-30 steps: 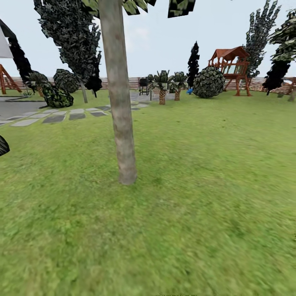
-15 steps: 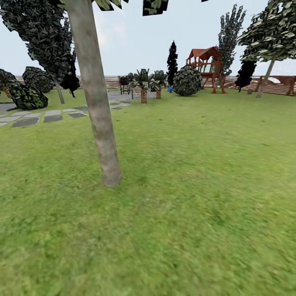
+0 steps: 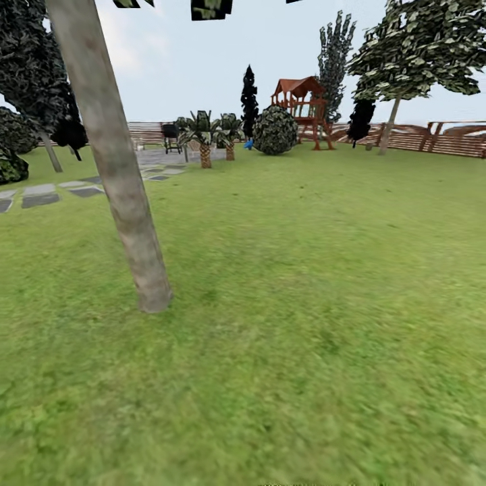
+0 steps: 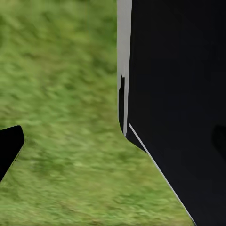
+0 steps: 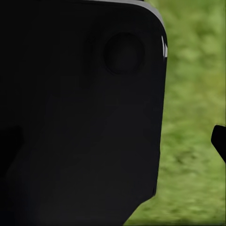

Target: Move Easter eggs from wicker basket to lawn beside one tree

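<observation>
Grass fills most of the head view: a flat green lawn point(image 3: 304, 304) running away toward a brown horizontal-slat wooden fence point(image 3: 432, 138) at about two o'clock. At roughly ten o'clock stands the nearest tree, its thick, smooth, pale grey-tan mottled trunk point(image 3: 111, 162) rooted in the turf and leaning toward eleven o'clock as it rises; scraps of dark green leaves point(image 3: 210, 8) hang at twelve o'clock. Behind the trunk, at nine o'clock, lie grey stepping stones point(image 3: 40, 198) and dark, dense bushes point(image 3: 15, 135). Further on, near eleven o'clock, two short palms with scaly trunks point(image 3: 206, 138) stand beside a paved patch. At twelve o'clock sit a round dark-green shrub point(image 3: 275, 131) and, just behind it, a red-brown wooden playset with a peaked roof point(image 3: 302, 104). A slim black cypress-like tree point(image 3: 249, 98) stands between the palms and the shrub. At one o'clock a second leafy tree with a thin pale trunk point(image 3: 405, 54) grows near the fence.

Both wrist views look down at blurred grass past a large black panel of the robot's body point(image 4: 179, 108); one dark fingertip point(image 4: 9, 146) of the left claw and one point(image 5: 219, 140) of the right claw poke in at the edge, and I cannot tell whether either claw is apart or together.
</observation>
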### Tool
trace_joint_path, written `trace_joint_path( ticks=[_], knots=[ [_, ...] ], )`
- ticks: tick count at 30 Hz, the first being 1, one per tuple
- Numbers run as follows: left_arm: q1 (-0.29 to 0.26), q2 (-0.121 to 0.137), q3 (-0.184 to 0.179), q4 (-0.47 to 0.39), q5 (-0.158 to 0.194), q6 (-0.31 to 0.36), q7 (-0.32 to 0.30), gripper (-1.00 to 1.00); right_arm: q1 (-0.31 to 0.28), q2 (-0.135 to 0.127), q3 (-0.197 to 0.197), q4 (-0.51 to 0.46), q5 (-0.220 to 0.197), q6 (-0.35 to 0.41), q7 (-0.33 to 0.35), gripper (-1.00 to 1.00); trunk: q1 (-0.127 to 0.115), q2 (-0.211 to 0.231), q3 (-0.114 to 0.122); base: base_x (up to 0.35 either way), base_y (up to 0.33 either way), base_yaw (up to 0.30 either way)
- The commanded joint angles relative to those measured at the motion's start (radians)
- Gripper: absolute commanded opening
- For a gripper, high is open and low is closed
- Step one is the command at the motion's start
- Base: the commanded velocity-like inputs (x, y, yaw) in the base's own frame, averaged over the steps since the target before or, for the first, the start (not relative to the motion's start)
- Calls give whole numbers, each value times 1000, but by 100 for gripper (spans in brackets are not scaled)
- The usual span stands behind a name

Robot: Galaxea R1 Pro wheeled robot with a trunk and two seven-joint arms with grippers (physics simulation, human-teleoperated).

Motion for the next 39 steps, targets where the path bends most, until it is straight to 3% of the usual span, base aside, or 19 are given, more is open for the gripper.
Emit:
trace_joint_path(
  ticks=[1, 39],
  knots=[
    [0, 0, 0, -1, 0, 0, 0, 100, -1, 0, 0, 1, 0, -4, 0, 100, 0, 0, -1, 0, 0, -291],
    [0, 0, 0, -1, 0, 0, 0, 100, -1, -4, 0, 1, -2, -4, 0, 100, 0, 0, -9, 0, 0, -293]
  ],
)
